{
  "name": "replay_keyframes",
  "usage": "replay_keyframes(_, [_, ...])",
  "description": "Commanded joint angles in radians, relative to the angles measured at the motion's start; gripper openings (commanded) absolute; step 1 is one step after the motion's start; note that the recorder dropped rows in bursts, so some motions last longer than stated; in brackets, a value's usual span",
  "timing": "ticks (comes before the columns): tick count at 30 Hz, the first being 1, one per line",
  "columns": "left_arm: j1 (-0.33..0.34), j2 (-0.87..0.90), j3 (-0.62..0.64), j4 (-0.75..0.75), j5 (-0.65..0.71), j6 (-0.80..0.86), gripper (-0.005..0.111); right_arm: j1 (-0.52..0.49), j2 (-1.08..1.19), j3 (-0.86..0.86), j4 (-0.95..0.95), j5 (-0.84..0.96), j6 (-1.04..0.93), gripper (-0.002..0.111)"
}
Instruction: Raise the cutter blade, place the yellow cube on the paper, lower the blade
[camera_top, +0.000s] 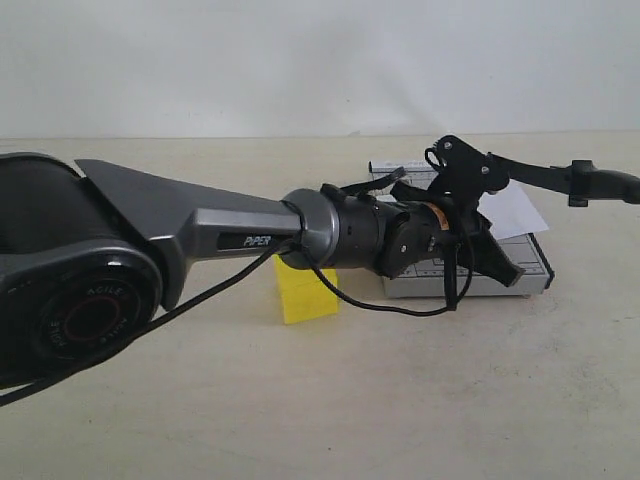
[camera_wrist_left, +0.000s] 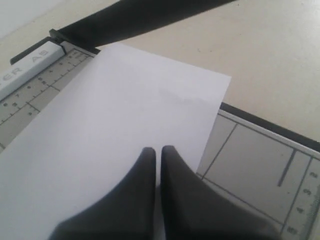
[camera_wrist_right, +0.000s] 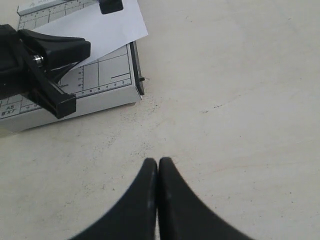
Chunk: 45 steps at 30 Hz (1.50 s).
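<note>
The cutter blade (camera_wrist_left: 130, 17) stands lifted off the grey trimmer base (camera_wrist_left: 250, 160), rising at a slant from its hinge at one corner. The paper (camera_wrist_left: 110, 125) lies flat across the base, one corner reaching past the black cutting edge. The yellow cube (camera_top: 303, 295) sits on the bench (camera_top: 400, 400) near the trimmer but apart from it, not on the sheet.

The left gripper (camera_wrist_left: 157, 150) hangs just over the paper with its jaws drawn almost together, a thin slit between them and nothing in it. The right gripper (camera_wrist_right: 158, 161) is over bare bench, off to the side of the trimmer, jaws pressed together and empty.

The bench is a pale cream surface with faint scuffs, and a plain whitish wall (camera_top: 300, 60) stands behind it. In the exterior view the grey left arm (camera_top: 200, 225) fills the foreground, covering the cube's top and much of the trimmer. A black cable (camera_top: 380, 305) loops down from it.
</note>
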Motion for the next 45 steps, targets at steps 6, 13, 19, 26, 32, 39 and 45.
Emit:
replay_keyframes(6, [-0.031,0.044,-0.002,0.015,0.089,0.012,0.004,-0.002,-0.001,-0.002,-0.003,-0.013,0.001,0.0])
replay_keyframes(13, [-0.044,0.046,-0.002,0.053,0.068,0.148,0.004,-0.002,-0.001,-0.002,-0.003,-0.013,0.001,0.0])
replay_keyframes(19, [-0.041,0.046,-0.002,0.049,-0.043,0.224,0.004,-0.002,-0.001,-0.002,-0.003,-0.004,0.001,0.0])
replay_keyframes(26, [-0.037,-0.053,-0.002,-0.552,-0.153,0.221,0.004,-0.002,-0.001,-0.002,-0.003,-0.004,0.001,0.0])
replay_keyframes(32, [-0.088,-0.091,0.026,-1.114,-0.454,0.603,0.004,-0.002,-0.001,-0.002,0.001,-0.003,0.001,0.0])
replay_keyframes(39, [-0.109,-0.073,0.028,-1.532,-0.436,1.097,0.004,-0.002,-0.001,-0.002,0.026,-0.003,0.001,0.0])
replay_keyframes(45, [-0.088,-0.029,0.026,-1.551,-0.234,1.214,0.004,-0.002,-0.001,-0.002,0.026,-0.003,0.001,0.0])
